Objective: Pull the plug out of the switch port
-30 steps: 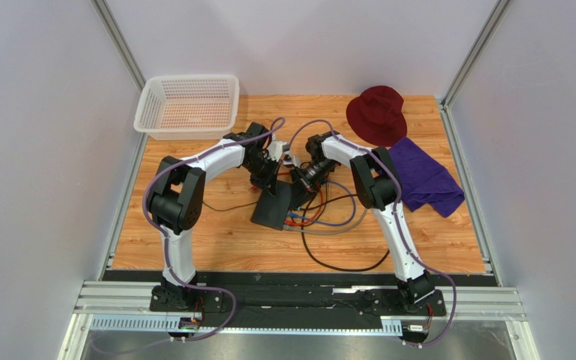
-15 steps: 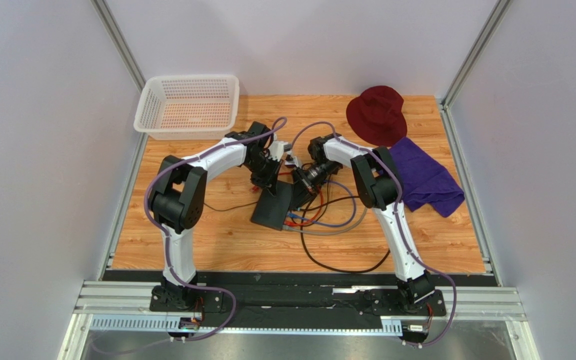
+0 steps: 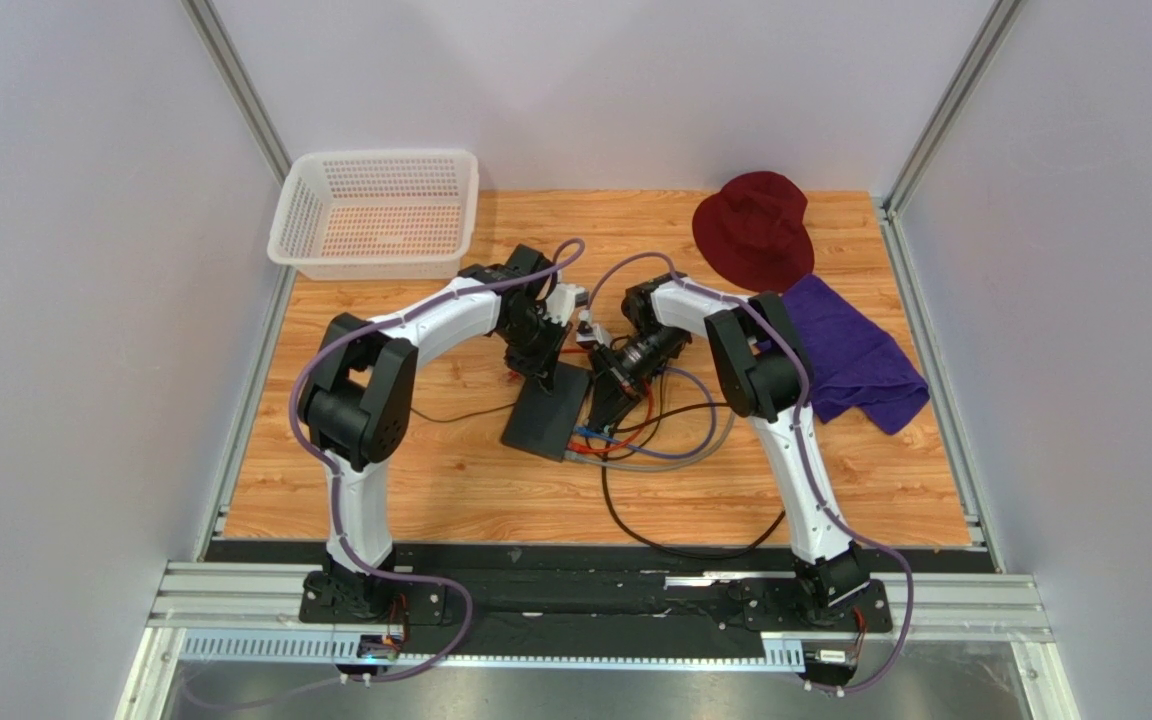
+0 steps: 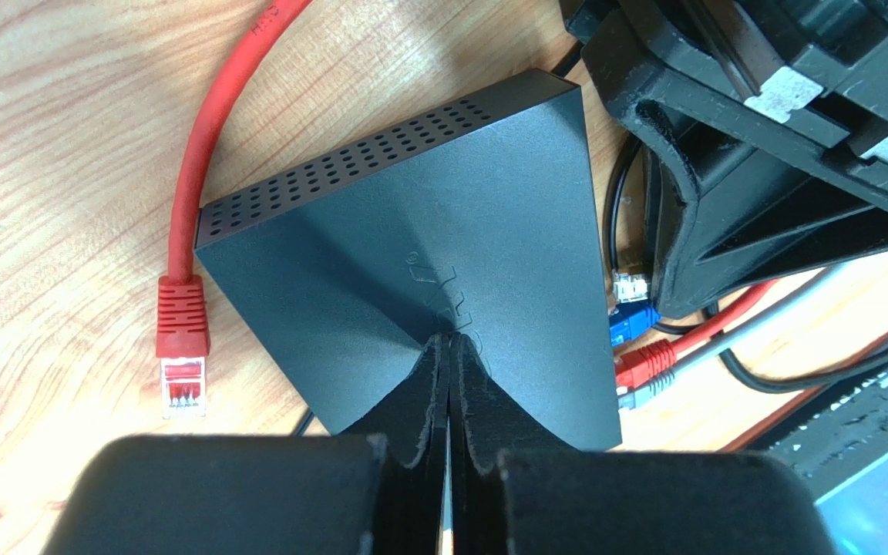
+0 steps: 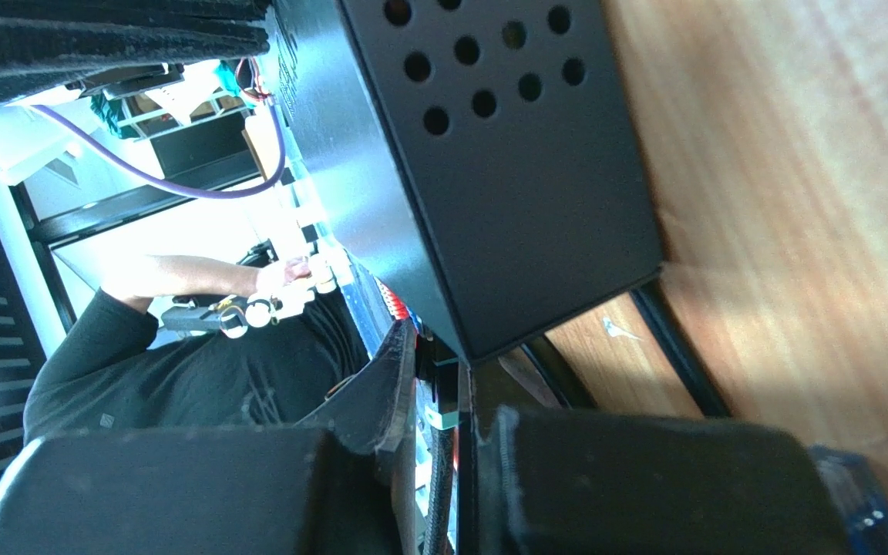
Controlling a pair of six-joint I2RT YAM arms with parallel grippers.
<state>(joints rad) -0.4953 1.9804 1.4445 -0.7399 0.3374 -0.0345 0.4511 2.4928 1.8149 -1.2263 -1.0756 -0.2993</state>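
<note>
Left tool nearer switch (image 4: pixel 437 231); perhaps five plugs (image 4: pixel 643 368)

I have the switch (image 3: pixel 549 413) at mid-surface (image 3: pixel 432 480). Cables (image 3: pixel 642 446) plug into its right edge and loop toward me. A loose plug (image 4: pixel 182 347) lies off the opposite edge. Basket (image 3: pixel 376 210) far left, hat (image 3: pixel 755 225) far right, cloth (image 3: pixel 845 360) just before the hat.

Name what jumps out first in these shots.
Mid-table, the left gripper, shut, touches the top of the dark grey switch box while the right gripper sits at its cabled edge. A loose red plug lies on the table beside the box. A maroon hat and purple cloth sit far right.
</note>
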